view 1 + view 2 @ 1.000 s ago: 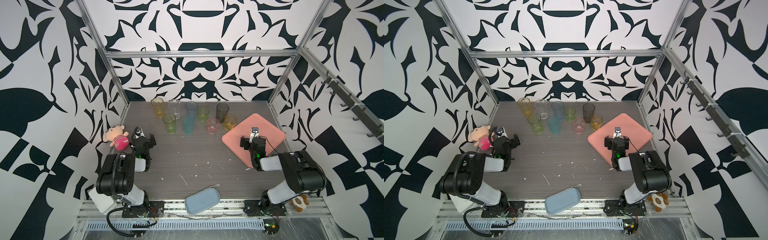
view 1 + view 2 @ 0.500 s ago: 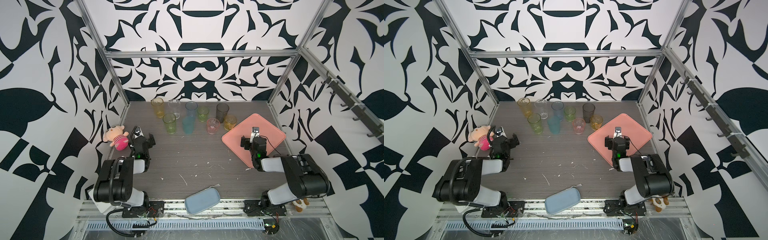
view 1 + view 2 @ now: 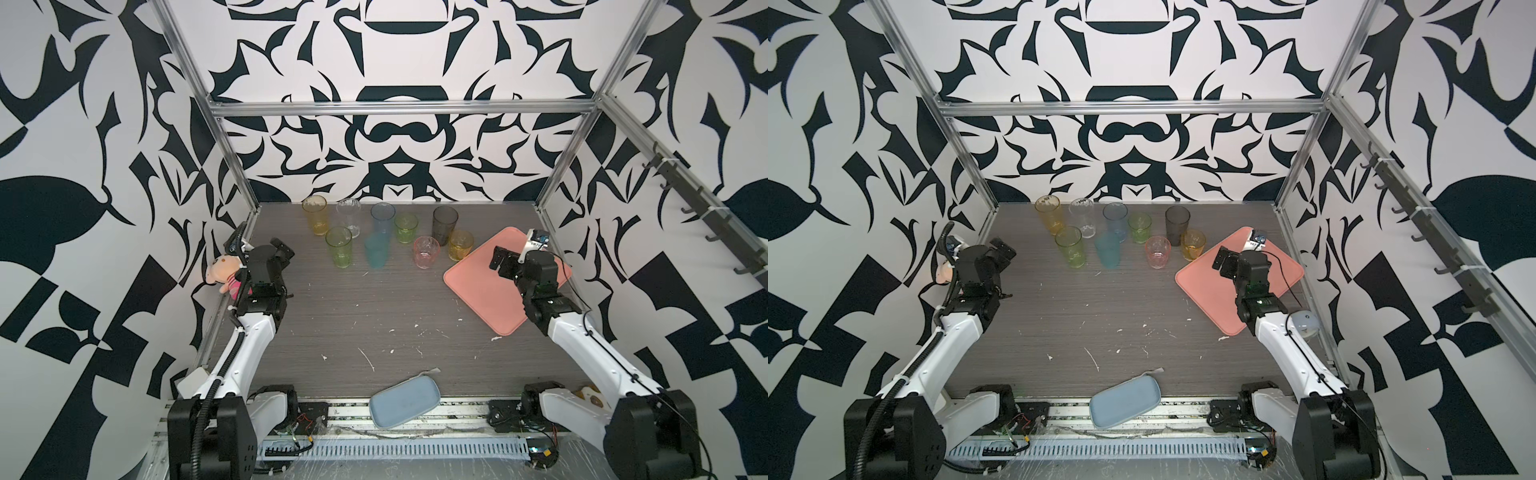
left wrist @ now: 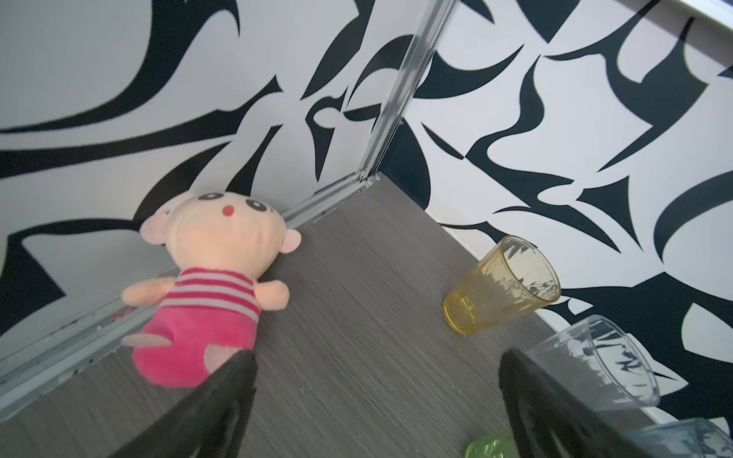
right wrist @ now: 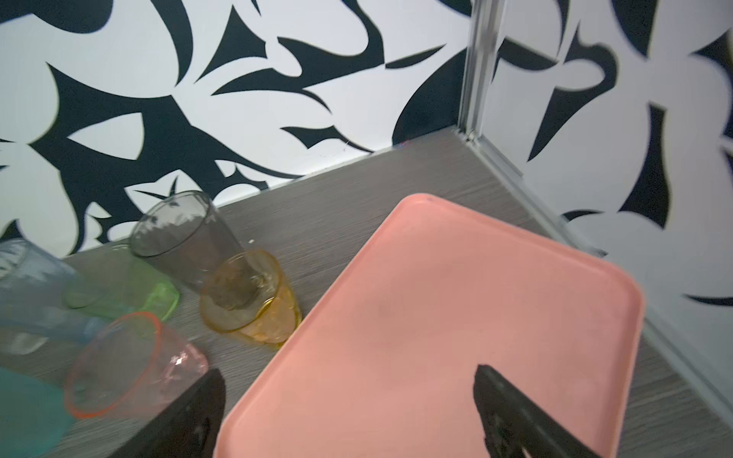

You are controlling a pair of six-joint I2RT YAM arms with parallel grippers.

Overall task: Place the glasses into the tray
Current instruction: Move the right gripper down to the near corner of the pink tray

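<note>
At the far left, a plush toy [image 3: 224, 272] in a pink striped outfit lies on the desk [image 3: 374, 324] against the side wall. Just beside it, the left gripper [image 4: 377, 359] hangs above the desk with its jaws spread wide, grasping nothing. Its wrist view looks toward the back left corner.

The nine glasses [image 3: 1158, 251] stand upright on the desk in a loose cluster along the back wall, all outside the tray [image 3: 478, 299]. The cluster runs as follows:

- The tall yellow glass [image 3: 315, 214] is at the back, with the tall green glass [image 3: 338, 251] in front of it.
- Next is the clear glass [image 3: 348, 216].
- The tall blue glass [image 3: 382, 220] follows, with the teal glass [image 3: 377, 255] right in front of it.
- Then come the short green glass [image 3: 406, 227], the short pink glass [image 3: 426, 251] and the tall smoke-grey glass [image 3: 445, 224].
- Last is the short amber glass [image 3: 460, 245], just beside the tray's rim. Whether the two touch cannot be told.

In the middle, at the desk's front edge, a blue-grey dish [image 3: 404, 399] lies partly over the rail, well apart from the glasses.

The salmon-pink tray lies flat on the right side of the desk, turned at an angle, near the side wall. The right gripper [image 5: 349, 372] hovers over the tray with its jaws released and wide apart, grasping nothing.
</note>
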